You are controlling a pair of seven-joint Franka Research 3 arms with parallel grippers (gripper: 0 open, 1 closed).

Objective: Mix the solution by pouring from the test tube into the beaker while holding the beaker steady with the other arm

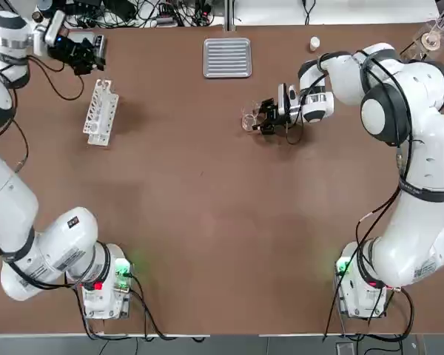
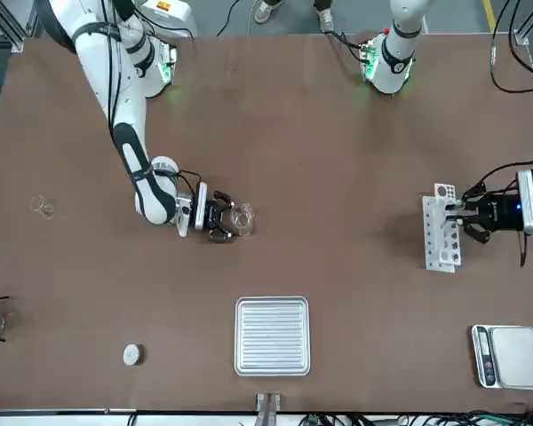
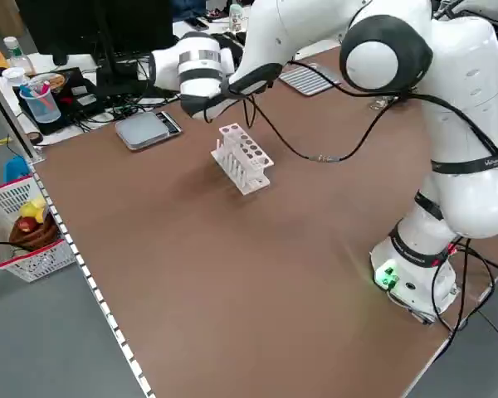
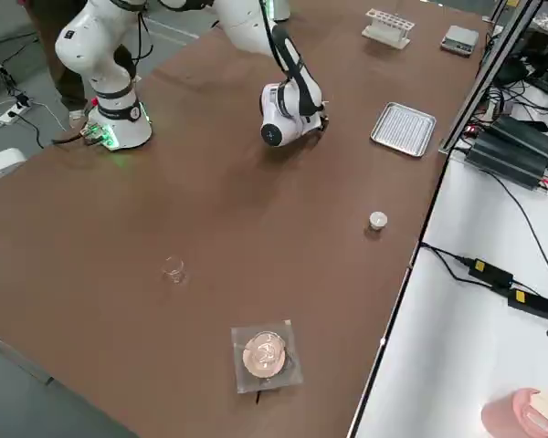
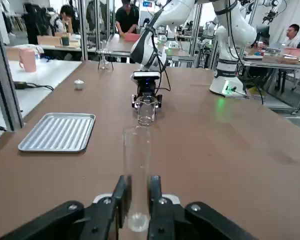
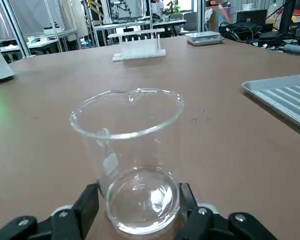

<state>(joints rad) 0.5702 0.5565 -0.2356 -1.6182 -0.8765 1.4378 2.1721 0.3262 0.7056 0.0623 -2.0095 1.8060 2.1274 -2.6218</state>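
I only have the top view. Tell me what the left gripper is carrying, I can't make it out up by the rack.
Observer: The left gripper is shut on a clear test tube; the left wrist view shows it upright between the fingers.
Operator: Confirm the right side has the beaker.
Observer: Yes. In the right wrist view the right gripper clamps the beaker low down, near its base, and it stands upright on the table.
Operator: Say whether the beaker has anything in it.
Observer: It looks empty; the right wrist view shows only clear glass down to the bottom.
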